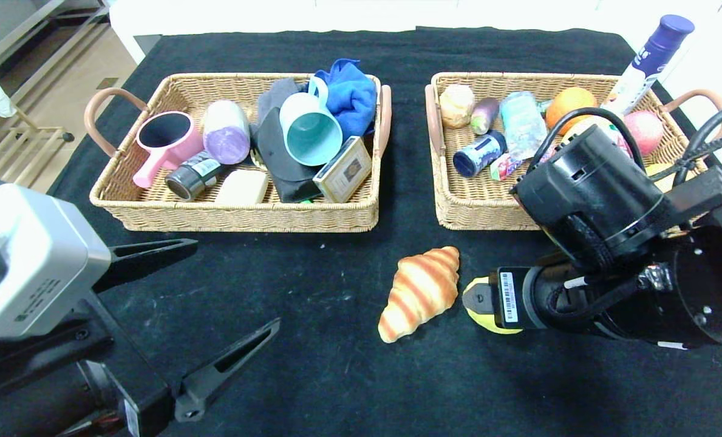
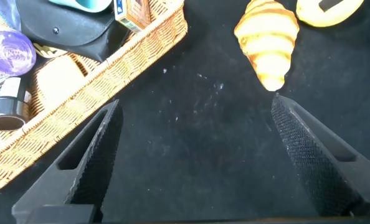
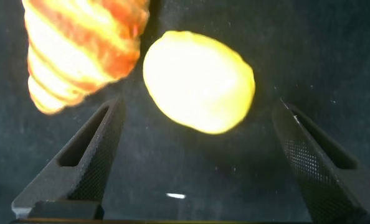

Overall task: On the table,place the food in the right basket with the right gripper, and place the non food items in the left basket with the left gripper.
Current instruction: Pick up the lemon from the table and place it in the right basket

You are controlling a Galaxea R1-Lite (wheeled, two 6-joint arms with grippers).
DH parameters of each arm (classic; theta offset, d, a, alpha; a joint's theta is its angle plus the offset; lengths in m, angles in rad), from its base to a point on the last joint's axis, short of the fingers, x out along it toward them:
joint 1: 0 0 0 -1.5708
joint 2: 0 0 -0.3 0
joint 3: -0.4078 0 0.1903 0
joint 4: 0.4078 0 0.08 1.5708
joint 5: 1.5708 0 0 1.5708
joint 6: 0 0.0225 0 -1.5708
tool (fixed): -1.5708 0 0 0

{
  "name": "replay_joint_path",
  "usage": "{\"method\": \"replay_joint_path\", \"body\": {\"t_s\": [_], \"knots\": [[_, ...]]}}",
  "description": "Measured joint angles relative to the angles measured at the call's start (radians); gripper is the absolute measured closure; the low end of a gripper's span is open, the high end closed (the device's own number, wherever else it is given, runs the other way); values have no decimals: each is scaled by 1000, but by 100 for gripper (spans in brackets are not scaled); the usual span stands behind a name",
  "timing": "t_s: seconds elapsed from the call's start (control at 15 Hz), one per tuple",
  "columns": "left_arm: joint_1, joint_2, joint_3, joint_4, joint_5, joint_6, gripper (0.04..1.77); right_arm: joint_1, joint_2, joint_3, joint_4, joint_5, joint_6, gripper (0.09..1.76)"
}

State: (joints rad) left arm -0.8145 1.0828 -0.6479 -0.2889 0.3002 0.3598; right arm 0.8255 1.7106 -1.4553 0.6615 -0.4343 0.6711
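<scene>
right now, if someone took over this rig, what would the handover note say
Right pincer: open, poised over the lemon, holding nothing.
Left pincer: open, empty, well above the table in front of the left basket.
Done: left basket already holds the purple roll, mug and card box; right basket holds the water bottle and other food.
Left: lemon and croissant, lying side by side on the cloth in front of the right basket, both go into the right basket with the right pincer.
</scene>
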Motion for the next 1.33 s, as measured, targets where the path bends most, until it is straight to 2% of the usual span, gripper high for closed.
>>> {"method": "replay_joint_path", "body": {"t_s": [0.33,1.33], "knots": [[-1,0,3,2,-2,8,9,-27,29,-36,-1,-21,0,14],[-5,2,5,14,-5,10,9,-33,78,-39,-6,-20,24,14]]}}
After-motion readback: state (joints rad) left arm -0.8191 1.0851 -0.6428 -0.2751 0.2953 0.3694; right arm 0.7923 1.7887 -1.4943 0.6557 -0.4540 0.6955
